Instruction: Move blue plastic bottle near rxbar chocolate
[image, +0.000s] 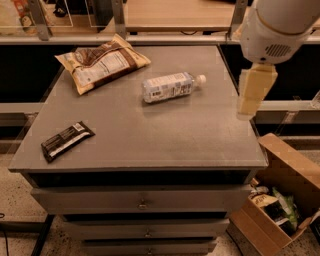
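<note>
The blue plastic bottle (172, 86) lies on its side near the back middle of the grey cabinet top (175, 137), white cap pointing right. The rxbar chocolate (66, 140), a flat dark wrapper with white text, lies near the front left corner, far from the bottle. My gripper (251, 92) hangs from the white arm (277, 25) at the right, above the cabinet's right edge, to the right of the bottle and apart from it. It holds nothing that I can see.
A large tan-and-brown snack bag (102, 61) lies at the back left. An open cardboard box (280, 205) with items stands on the floor at the right. Drawers (142, 200) sit below the top. A shelf rail (150, 37) runs behind.
</note>
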